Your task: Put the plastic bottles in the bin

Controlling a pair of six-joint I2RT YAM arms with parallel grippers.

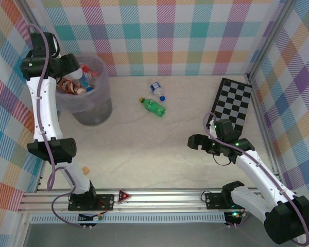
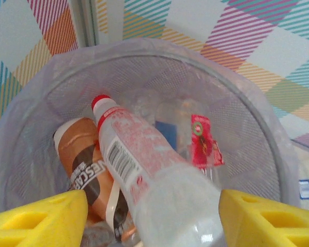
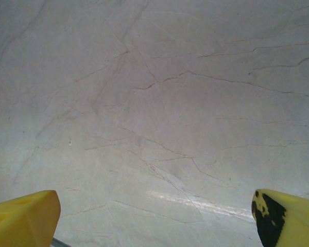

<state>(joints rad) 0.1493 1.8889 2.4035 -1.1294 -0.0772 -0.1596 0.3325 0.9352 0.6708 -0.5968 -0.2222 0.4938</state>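
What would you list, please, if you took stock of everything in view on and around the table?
bin: one, translucent grey-lavender, far left of the table
bottles in the bin: several, exact count unclear
red-capped white bottle: one, uppermost in the bin
brown bottle: one, beside it in the bin
clear bottle: one, blue cap, lying mid-table towards the far wall
green bottle: one, lying just nearer than the clear one
checkerboard: one, black and white, far right
tan block: one, small, near left
table: one, pale, marbled
left gripper: yellow fingers apart, over the bin, either side of the red-capped bottle
right gripper: yellow fingers open, over bare table
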